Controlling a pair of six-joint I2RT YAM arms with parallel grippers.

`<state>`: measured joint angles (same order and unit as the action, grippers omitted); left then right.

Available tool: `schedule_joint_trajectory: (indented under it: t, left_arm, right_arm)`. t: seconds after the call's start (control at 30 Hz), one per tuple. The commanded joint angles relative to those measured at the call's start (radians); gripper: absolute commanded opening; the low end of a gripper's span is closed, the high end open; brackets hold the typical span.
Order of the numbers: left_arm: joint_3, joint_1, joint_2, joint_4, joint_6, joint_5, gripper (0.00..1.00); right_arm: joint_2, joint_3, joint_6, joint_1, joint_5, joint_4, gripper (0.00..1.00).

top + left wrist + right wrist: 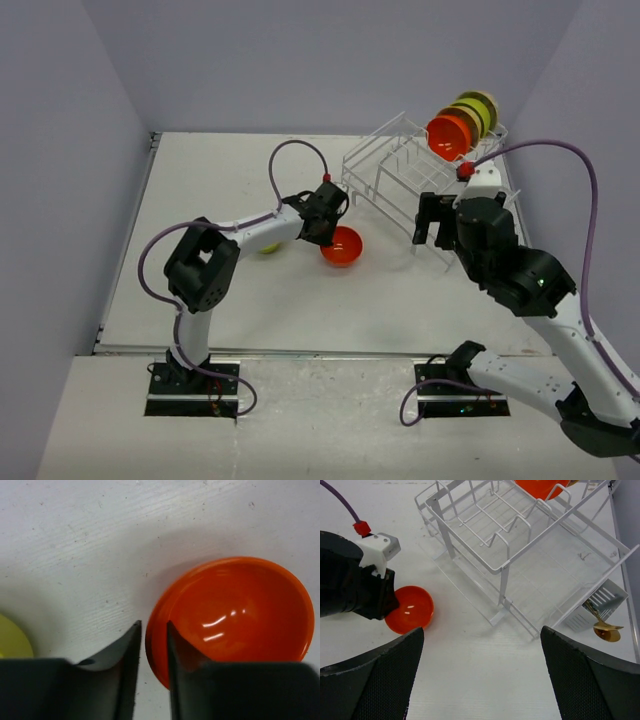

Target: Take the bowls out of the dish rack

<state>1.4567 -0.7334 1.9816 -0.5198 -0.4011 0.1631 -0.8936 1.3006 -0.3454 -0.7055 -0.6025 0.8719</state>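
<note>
An orange-red bowl (343, 248) sits on the table left of the white wire dish rack (400, 165). My left gripper (326, 222) is opening at its near rim, one finger inside (176, 647) and one outside; the bowl (235, 610) fills that wrist view. A yellow-green bowl (268, 247) lies beside the left arm, partly hidden; its edge shows in the left wrist view (11, 641). Another orange-red bowl (449, 136) and yellow-green ones (478, 108) stand on the rack's far right end. My right gripper (432, 226) hangs open and empty at the rack's near edge (482, 680).
In the right wrist view the rack (520, 540) spans the top, with a white cutlery holder (592, 607) and a gold spoon (606, 630) at its right end. The orange-red bowl (411, 609) and the left gripper (355, 587) are at the left.
</note>
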Motion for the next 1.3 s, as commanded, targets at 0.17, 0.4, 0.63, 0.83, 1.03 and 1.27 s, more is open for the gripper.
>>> schedule_joint_trajectory:
  t: [0.17,0.4,0.63,0.83,1.03,1.27]
  left_arm:
    - [0.005,0.003,-0.148,-0.046,-0.010,0.130,0.76]
    - [-0.111,-0.114,-0.538,-0.026,0.002,0.107,0.99]
    - [-0.232,-0.201,-0.970,-0.156,-0.012,0.262,1.00]
    - [-0.354,-0.201,-1.207,-0.256,-0.007,0.274,1.00]
    - [-0.394,-0.201,-1.248,-0.296,-0.004,0.322,1.00]
    - [-0.412,-0.201,-1.235,-0.284,-0.004,0.332,1.00]
  right_arm:
    - [-0.206,0.179,0.255,0.087,-0.025,-0.053,0.99]
    - [-0.468,0.353,0.571,0.199,-0.145,-0.194,0.83]
    - [-0.758,0.569,0.845,0.277,-0.287,-0.339,0.30]
    - [-0.835,0.624,0.921,0.342,-0.286,-0.398,0.41]
    - [-0.857,0.582,0.976,0.371,-0.269,-0.494,0.41]
    - [-0.878,0.506,0.997,0.390,-0.258,-0.562,0.32]
